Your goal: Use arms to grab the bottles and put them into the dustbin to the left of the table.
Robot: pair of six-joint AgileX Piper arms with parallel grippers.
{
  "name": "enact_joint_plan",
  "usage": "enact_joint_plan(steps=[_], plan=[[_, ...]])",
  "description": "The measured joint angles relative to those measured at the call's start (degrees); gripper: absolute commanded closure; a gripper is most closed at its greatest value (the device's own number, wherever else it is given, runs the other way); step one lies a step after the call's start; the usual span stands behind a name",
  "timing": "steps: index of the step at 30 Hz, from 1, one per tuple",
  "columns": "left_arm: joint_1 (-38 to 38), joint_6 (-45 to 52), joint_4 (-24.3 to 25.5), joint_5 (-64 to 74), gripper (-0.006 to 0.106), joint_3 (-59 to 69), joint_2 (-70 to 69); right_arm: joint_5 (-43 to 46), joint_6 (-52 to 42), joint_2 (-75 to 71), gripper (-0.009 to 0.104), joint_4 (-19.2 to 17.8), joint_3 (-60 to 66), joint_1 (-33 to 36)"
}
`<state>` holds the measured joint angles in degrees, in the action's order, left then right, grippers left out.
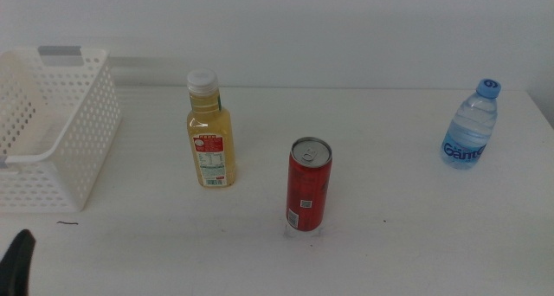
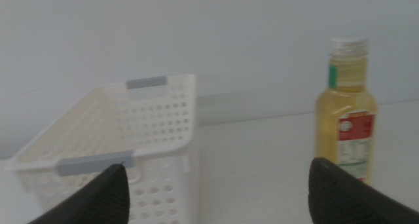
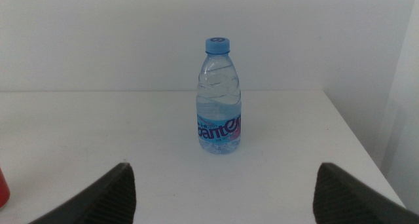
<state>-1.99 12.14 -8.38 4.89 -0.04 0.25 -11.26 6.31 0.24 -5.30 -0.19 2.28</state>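
Observation:
The yellow juice bottle (image 1: 210,131) stands upright left of the table's middle. The slim red can (image 1: 308,185) stands nearer the front at centre. The small water bottle (image 1: 471,127) stands at the far right. The white dustbin (image 1: 82,131) stands at the left edge. Only a dark tip of my left gripper (image 1: 17,261) shows at the bottom left of the middle view. In the left wrist view the left gripper (image 2: 219,194) is open and empty, facing the dustbin (image 2: 157,112) and the juice bottle (image 2: 346,112). My right gripper (image 3: 222,194) is open and empty, facing the water bottle (image 3: 219,99) from a distance.
The white table (image 1: 389,235) has small dark scuff marks near the front. Its right edge runs just beyond the water bottle. A sliver of the red can (image 3: 2,188) shows at the edge of the right wrist view. A white wall stands behind the table.

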Motion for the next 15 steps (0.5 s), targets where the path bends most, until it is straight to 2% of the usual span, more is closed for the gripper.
enact_joint_plan(steps=[5, 11, 15], plan=[[-8.2, -0.1, -1.8, -6.5, 0.007, 0.0, 9.3, 0.0, 0.0, 0.0, 0.004, 0.0, 0.0, 0.0], [-28.4, -0.1, -2.9, -17.8, 0.007, -1.9, 34.1, 0.0, 0.0, 0.0, 0.004, 0.0, 0.0, 0.0], [-39.3, -0.1, -5.6, -32.5, 0.007, -4.0, 51.3, 0.0, 0.0, 0.0, 0.004, 0.0, 0.0, 0.0]])
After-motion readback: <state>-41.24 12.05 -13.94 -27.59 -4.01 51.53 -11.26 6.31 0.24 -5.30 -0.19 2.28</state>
